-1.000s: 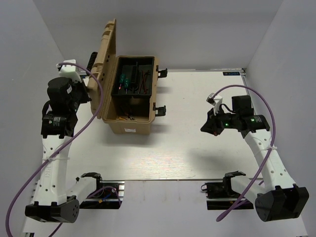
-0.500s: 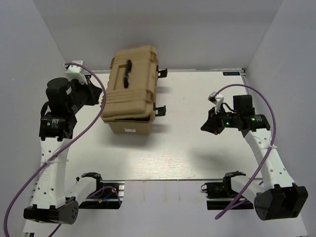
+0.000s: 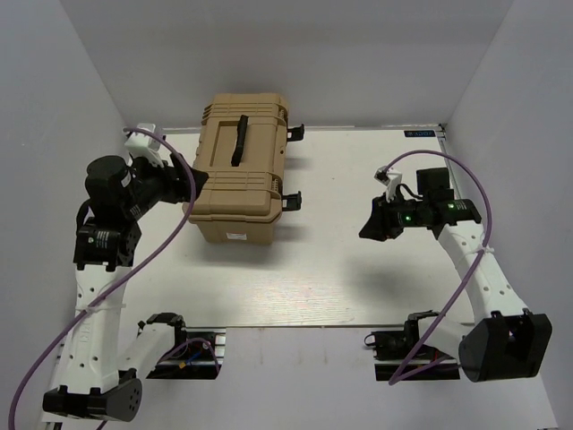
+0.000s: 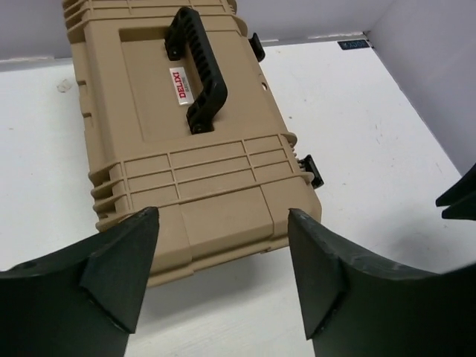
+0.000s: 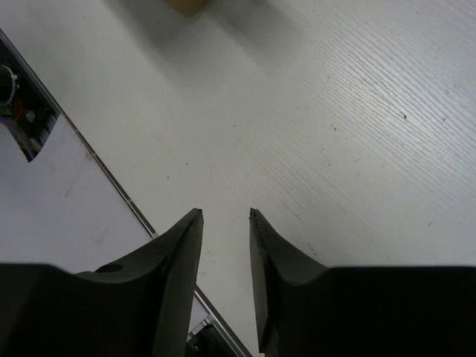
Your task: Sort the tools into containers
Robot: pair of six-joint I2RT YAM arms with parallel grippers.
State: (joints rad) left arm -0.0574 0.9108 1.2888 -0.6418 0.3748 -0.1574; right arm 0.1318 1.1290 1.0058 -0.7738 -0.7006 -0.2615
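The tan toolbox (image 3: 240, 179) stands at the back left of the table with its ribbed lid down and its black handle (image 3: 239, 141) standing up on top. The tools are hidden inside it. My left gripper (image 3: 192, 179) hovers at the box's left side, open, with nothing between its fingers. In the left wrist view the toolbox (image 4: 186, 149) lies just beyond the open left gripper (image 4: 223, 216). My right gripper (image 3: 369, 224) hangs over bare table on the right, apart from the box. In its wrist view the right gripper (image 5: 225, 213) stands a little open and empty.
Two black latches (image 3: 291, 199) stick out from the box's right side and hang loose. White walls close in on the left, back and right. The arm bases (image 3: 166, 327) sit at the table's near edge (image 5: 111, 182).
The toolbox lid has swung from upright to shut. My left gripper has opened and come round to the box's left side. My right gripper has opened slightly and barely moved.
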